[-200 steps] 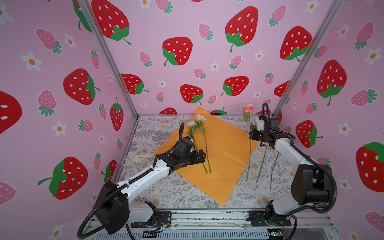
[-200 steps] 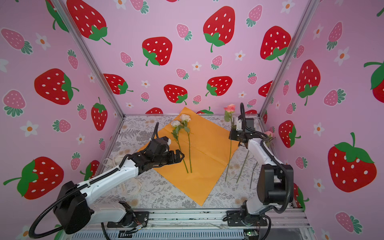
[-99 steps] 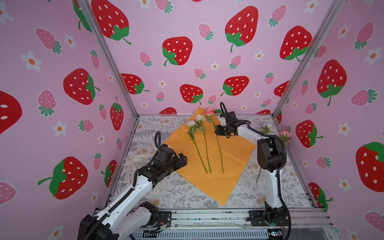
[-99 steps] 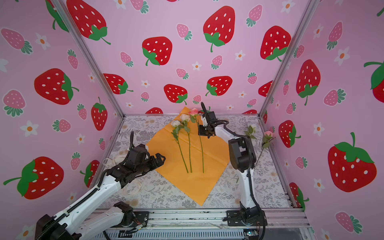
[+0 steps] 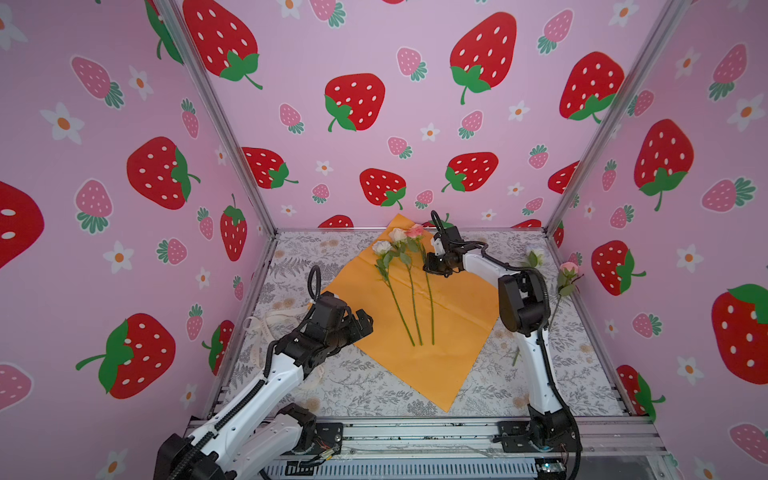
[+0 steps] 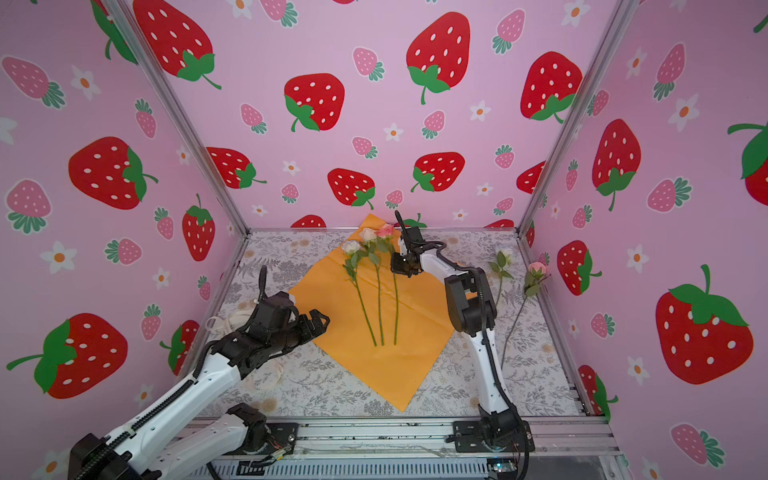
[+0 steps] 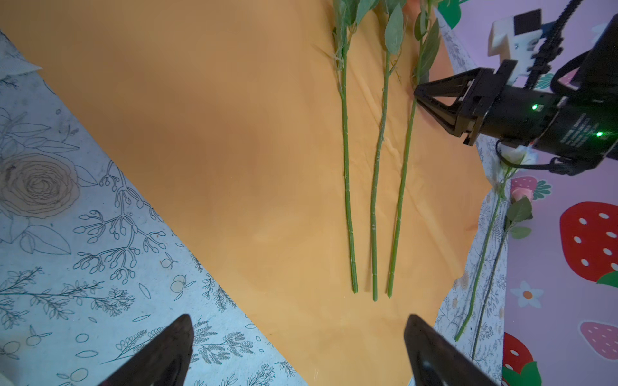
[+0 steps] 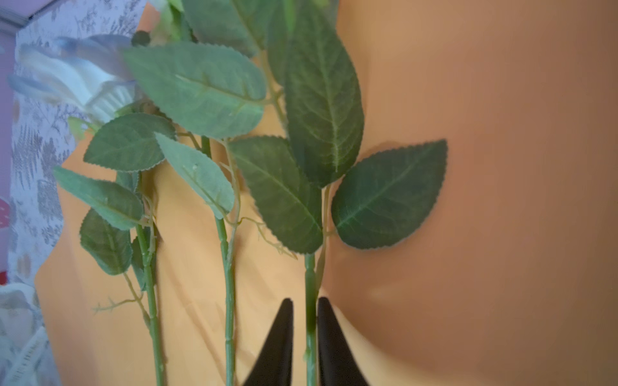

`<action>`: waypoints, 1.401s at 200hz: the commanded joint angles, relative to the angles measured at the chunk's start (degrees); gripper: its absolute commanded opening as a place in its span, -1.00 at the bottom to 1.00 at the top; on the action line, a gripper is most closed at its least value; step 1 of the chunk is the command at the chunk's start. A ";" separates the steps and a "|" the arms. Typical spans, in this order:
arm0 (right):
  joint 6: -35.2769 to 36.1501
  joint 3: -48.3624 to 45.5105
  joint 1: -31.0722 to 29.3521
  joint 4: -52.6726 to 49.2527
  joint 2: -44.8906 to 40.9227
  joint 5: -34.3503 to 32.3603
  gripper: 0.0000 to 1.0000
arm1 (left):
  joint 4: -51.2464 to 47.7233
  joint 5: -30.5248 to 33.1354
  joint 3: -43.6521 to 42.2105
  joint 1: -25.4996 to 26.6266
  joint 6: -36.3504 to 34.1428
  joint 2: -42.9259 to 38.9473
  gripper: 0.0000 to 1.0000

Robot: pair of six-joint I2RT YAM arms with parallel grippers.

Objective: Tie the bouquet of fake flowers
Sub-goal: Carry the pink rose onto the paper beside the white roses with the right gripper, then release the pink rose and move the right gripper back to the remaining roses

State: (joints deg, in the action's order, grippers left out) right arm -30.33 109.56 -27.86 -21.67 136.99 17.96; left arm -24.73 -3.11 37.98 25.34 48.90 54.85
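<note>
Three fake flowers [image 5: 411, 299] of the bouquet lie side by side on the orange wrapping paper [image 5: 457, 328]: two white roses [image 5: 381, 247] and a pink rose [image 5: 415, 231] at the far end. My right gripper [image 5: 428, 268] is low over the pink rose's stem [image 8: 310, 274], just below its leaves. Its jaws stand slightly parted, with a thin gap beside the stem. My left gripper [image 5: 359, 326] hovers wide open and empty over the paper's near-left edge; the left wrist view shows the stem ends [image 7: 374, 290] ahead of its fingertips [image 7: 187, 331].
Two more flowers, one white [image 5: 536, 255] and one pink [image 5: 568, 268], lie on the floral tabletop [image 5: 365, 386] by the right wall. A cream ribbon [image 5: 270, 322] lies loose at the left, behind my left arm. Strawberry-print walls enclose three sides.
My right arm carried the pink rose from the right side onto the paper beside the two white ones, and its jaws have just parted. My left gripper drew back to the paper's left edge.
</note>
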 commanded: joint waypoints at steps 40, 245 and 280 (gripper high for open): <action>1.70 -4.43 -0.01 0.32 -6.51 0.95 -0.36 | 0.35 -3.52 2.32 -0.03 0.20 2.72 1.00; 12.20 -56.78 38.40 9.88 -45.71 -14.79 -0.26 | 10.08 -11.03 29.35 24.24 -8.92 37.85 0.98; 13.27 -51.84 38.47 9.21 -39.30 -15.51 -0.26 | 11.03 -13.05 34.78 26.28 -8.82 43.25 0.99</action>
State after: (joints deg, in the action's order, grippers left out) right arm -19.73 54.06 10.50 -10.48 94.00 4.27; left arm -14.98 -14.44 67.11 50.39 40.71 94.89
